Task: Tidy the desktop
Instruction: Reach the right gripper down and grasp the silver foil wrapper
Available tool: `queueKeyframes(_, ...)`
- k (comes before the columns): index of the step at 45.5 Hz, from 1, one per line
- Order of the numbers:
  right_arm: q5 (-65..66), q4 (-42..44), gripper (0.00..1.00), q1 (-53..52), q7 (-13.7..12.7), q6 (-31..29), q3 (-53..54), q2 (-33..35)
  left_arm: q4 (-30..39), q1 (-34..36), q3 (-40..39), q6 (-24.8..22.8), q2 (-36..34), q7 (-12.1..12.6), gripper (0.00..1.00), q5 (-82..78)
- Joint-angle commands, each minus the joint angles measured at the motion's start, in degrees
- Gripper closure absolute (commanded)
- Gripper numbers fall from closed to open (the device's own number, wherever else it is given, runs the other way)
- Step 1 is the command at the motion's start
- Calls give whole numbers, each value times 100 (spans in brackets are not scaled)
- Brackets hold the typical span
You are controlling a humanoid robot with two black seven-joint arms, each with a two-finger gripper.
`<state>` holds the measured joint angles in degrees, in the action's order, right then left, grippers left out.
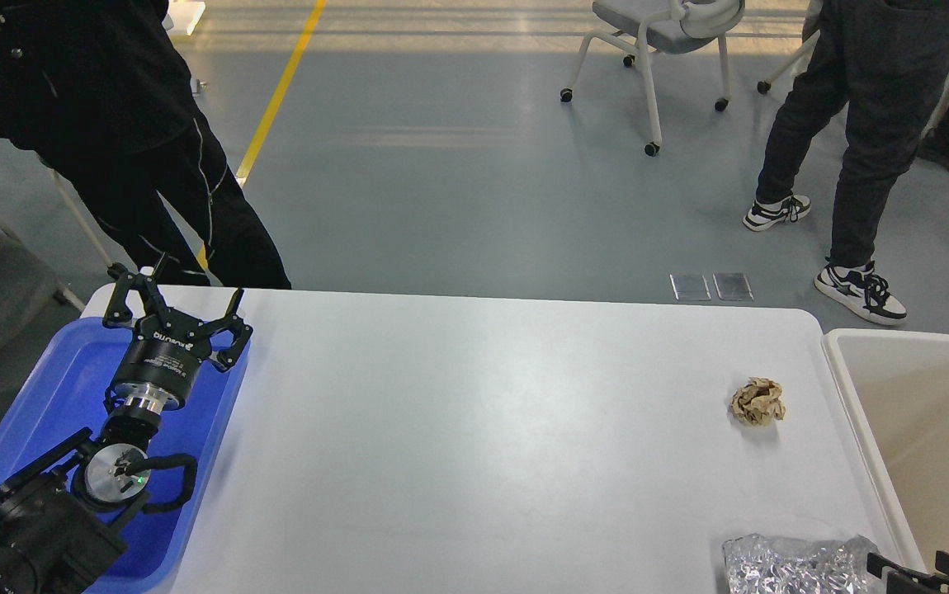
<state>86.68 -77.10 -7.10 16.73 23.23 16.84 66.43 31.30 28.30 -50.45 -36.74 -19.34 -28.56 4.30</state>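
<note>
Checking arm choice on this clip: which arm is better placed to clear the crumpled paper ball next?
Probably the right. Its gripper shows at the lower right edge beside the foil, nearer the paper ball and bin. The left gripper hangs open over the blue tray.

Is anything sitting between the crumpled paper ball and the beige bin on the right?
Nothing visible. The brown paper ball lies alone on the desktop, with bare white surface between it and the bin. The foil wad lies nearer me, off that line.
</note>
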Motion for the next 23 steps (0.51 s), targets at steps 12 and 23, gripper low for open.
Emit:
queueKeyframes(12, -380, 1197, 5, 51, 102, 261, -348, -824, 7, 0, 0, 0, 0, 0, 0, 1)
queueKeyframes(23, -389, 1303, 6, 33, 199, 305, -339, -965, 7, 0, 0, 0, 0, 0, 0, 1)
